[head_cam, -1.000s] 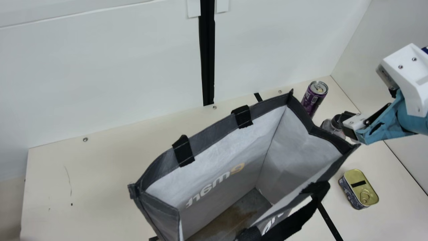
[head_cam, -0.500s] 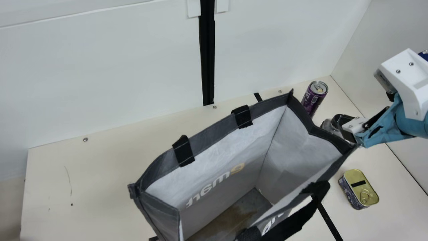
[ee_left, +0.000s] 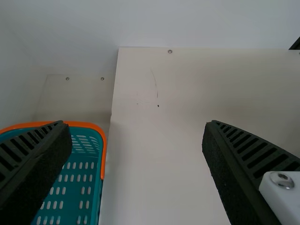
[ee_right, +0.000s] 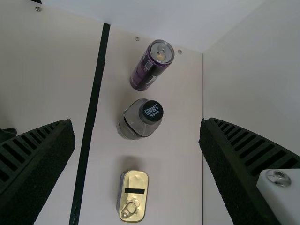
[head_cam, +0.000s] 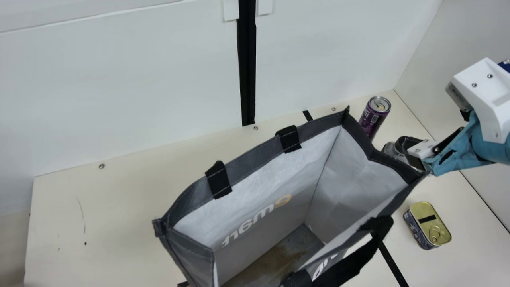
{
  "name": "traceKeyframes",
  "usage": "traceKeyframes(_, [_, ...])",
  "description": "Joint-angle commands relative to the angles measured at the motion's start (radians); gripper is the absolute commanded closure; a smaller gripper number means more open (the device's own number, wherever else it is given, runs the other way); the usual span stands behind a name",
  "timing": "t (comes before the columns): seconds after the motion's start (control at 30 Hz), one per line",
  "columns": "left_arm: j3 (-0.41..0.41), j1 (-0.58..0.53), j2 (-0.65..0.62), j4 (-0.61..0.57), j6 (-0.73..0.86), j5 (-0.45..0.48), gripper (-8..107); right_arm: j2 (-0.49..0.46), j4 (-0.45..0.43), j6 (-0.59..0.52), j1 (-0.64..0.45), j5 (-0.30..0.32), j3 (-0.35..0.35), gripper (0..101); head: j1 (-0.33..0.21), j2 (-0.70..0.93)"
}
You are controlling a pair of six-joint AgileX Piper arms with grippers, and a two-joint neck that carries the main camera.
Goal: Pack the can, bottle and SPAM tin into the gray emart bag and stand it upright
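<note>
Fingers point(ee_right: 37, 161) of R gripper point(ee_right: 137, 122) spread, empty, prob. to straddle bottle point(ee_right: 133, 123); L gripper point(ee_left: 136, 123) agape, empty; bag point(head_cam: 253, 160) open up top, prob. so can point(ee_right: 149, 70) & tin point(ee_right: 133, 197) fit too.

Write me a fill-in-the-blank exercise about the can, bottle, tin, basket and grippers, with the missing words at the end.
The bottle stands ____ the can, on its one side, and the SPAM tin, on its other.
The teal basket has an ____ rim.
The left gripper and the right gripper both have their fingers ____.
The can's printed side is mainly dark ____ in colour.

Missing words: between; orange; open (or apart); purple.
</note>
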Motion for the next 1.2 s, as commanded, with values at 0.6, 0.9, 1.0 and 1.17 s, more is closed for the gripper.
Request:
traceKeyframes(0.6, [-0.036,-0.031,0.040,-0.017,0.028,-0.009,9,0.000,0.000,0.000,0.000,0.000,0.000,6,-0.023,-0.002])
traceKeyframes(0.9, [-0.128,-0.037,0.122,-0.095,0.118,-0.017,9,0.000,0.000,0.000,0.000,0.000,0.000,6,-0.023,-0.002])
traceKeyframes(1.0, [-0.161,-0.024,0.149,-0.127,0.154,-0.017,9,0.000,0.000,0.000,0.000,0.000,0.000,6,-0.023,-0.002])
traceKeyframes(1.17, [-0.214,0.003,0.189,-0.188,0.212,-0.013,9,0.000,0.000,0.000,0.000,0.000,0.000,6,-0.023,-0.002])
